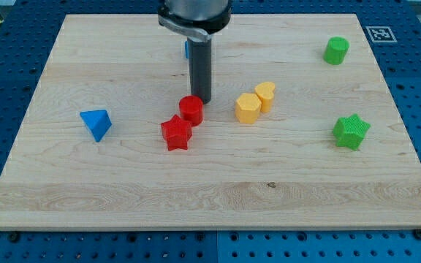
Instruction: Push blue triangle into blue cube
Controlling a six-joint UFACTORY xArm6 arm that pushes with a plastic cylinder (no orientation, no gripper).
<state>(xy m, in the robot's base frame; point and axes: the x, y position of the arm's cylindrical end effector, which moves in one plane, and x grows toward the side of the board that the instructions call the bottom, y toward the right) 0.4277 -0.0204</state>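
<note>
The blue triangle (96,123) lies on the wooden board at the view's left. The blue cube (186,49) is almost wholly hidden behind the rod near the view's top; only a thin blue sliver shows at the rod's left side. My tip (202,100) rests just above and right of the red cylinder (191,109), far to the right of the blue triangle and below the blue cube.
A red star (175,133) touches the red cylinder's lower left. Two yellow blocks (248,108) (265,96) sit together right of the tip. A green cylinder (335,50) is at the upper right and a green star (351,131) at the right.
</note>
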